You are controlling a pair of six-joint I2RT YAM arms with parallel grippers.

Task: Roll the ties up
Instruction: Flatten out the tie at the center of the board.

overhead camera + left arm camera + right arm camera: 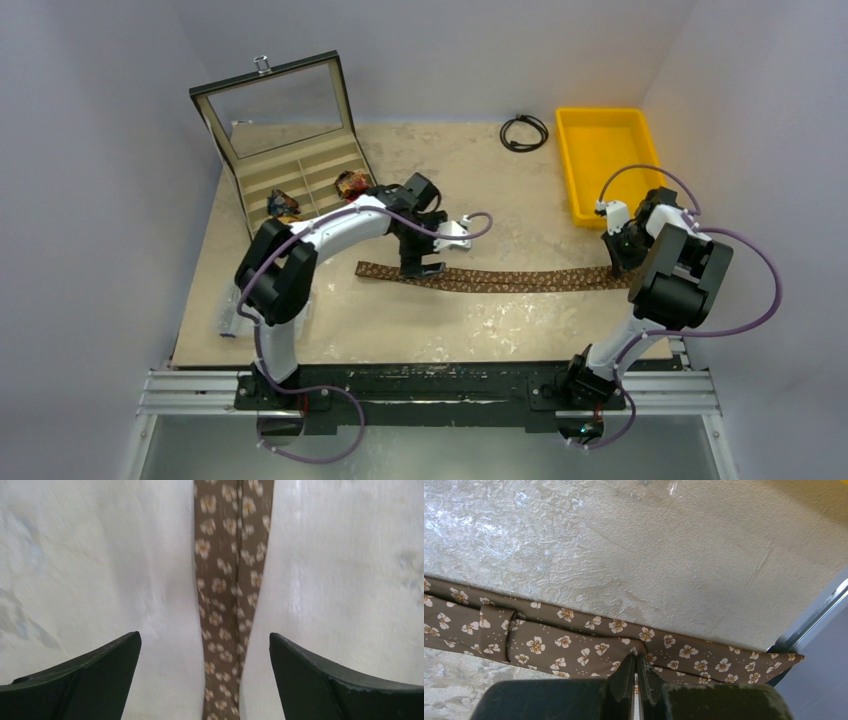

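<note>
The brown flowered tie (520, 280) is laid out flat across the middle of the table (500, 200), running left to right, back side up, so its little fabric loop (496, 630) shows.

The left arm bends at the elbow on the left and arcs toward the centre, wrist pointing down at a slant. The left gripper (421, 268) sits over the tie's narrow part, jaws spread wide, with the tie passing between the fingers (100, 680) and touching neither.

The right arm is folded up high, wrist dropped by the table's right edge. The right gripper (636, 662) has its jaws pressed together, pinching the tie's wide end.

At back left is an open glass-lidded case (215, 120) with two rolled ties (283, 203) (352, 184) in its compartments. At back right are a yellow bin (605, 160) and a black cable loop (524, 132).
</note>
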